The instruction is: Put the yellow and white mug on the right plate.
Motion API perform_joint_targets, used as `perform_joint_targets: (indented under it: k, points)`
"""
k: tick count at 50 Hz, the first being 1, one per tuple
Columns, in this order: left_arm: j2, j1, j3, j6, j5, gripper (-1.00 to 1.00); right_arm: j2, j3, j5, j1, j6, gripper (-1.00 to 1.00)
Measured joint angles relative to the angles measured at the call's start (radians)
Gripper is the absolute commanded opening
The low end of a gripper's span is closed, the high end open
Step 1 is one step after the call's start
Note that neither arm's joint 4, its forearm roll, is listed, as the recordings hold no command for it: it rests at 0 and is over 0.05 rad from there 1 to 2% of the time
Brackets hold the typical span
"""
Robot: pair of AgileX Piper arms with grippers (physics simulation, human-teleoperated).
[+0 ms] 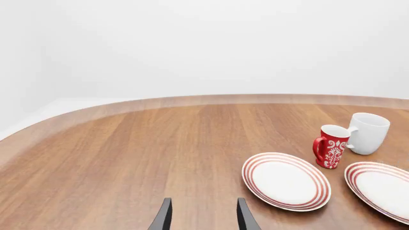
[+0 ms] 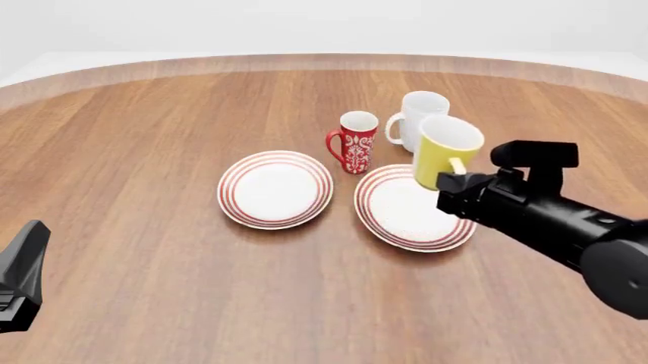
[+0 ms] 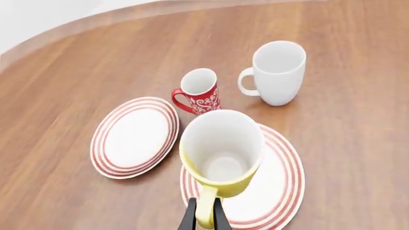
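The yellow and white mug (image 2: 444, 152) is upright, its yellow handle pinched between the fingers of my right gripper (image 2: 453, 180). It hangs over the right plate (image 2: 393, 224), a white plate with red rings. In the right wrist view the mug (image 3: 223, 153) hides the plate's middle (image 3: 284, 184), and the gripper (image 3: 204, 216) is shut on the handle. I cannot tell whether the mug's base touches the plate. My left gripper (image 1: 203, 215) is open and empty, low at the table's near left (image 2: 23, 265), far from the plates.
The twin plate (image 2: 275, 189) lies just left of the right plate. A red patterned mug (image 2: 354, 142) and a taller white mug (image 2: 418, 117) stand right behind the plates, close to the held mug. The table's curved far edge (image 1: 211, 99) runs behind them.
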Motion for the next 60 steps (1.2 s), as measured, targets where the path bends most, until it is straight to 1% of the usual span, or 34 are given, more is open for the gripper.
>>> perform_joint_targets:
  k: [9,17,32,60]
  points:
    - [0.000,0.000,0.000,0.000,0.000,1.00,0.041,-0.009,-0.022,-0.033,-0.008,-1.00]
    - [0.000,0.000,0.000,0.000,0.000,1.00,0.094,-0.013,-0.062,-0.048,-0.009,-1.00]
    - [0.000,0.000,0.000,0.000,0.000,1.00,0.203,-0.016,-0.148,-0.039,0.004,-1.00]
    - [0.000,0.000,0.000,0.000,0.000,1.00,0.322,-0.017,-0.241,-0.043,0.016,-1.00]
